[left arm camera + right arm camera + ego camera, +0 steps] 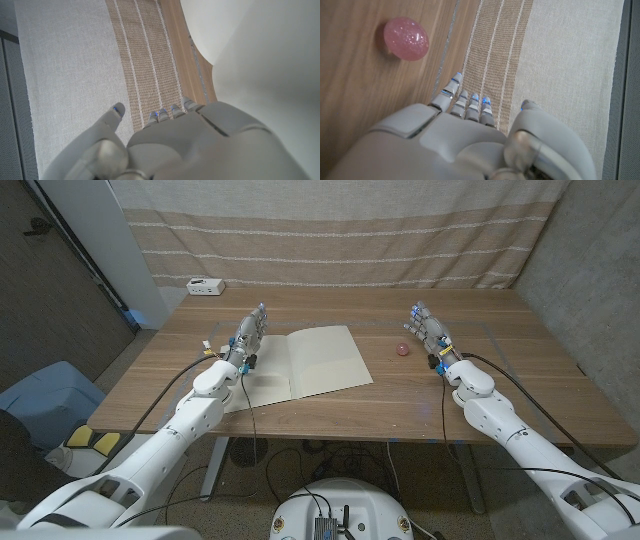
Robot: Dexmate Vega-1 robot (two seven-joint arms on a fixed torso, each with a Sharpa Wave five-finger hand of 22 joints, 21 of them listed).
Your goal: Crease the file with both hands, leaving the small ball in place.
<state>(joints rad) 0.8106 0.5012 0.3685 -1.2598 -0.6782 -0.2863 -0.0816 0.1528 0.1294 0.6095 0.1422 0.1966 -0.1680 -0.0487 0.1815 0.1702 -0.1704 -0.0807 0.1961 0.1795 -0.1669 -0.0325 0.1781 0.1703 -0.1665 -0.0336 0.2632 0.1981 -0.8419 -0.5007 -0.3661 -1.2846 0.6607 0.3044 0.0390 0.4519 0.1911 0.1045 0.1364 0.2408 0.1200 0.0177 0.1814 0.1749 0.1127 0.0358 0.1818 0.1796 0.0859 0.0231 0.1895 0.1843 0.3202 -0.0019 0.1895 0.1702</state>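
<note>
Between both empty robot hands, file (318,361) beside left robot hand (250,336); ball (402,349) near right robot hand (428,330)

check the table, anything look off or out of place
Nothing stands out. The file lies open and flat, the small pink ball sits beside it, and the left hand and right hand hold nothing.

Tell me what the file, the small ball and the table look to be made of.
File: looks like thin matte card or paper, cream, lying open and flat with a centre fold line.
Small ball: seems translucent pink plastic or rubber, glossy, with glitter specks inside.
Table: wood or wood-look laminate, with visible plank grain and a dull sheen.
</note>
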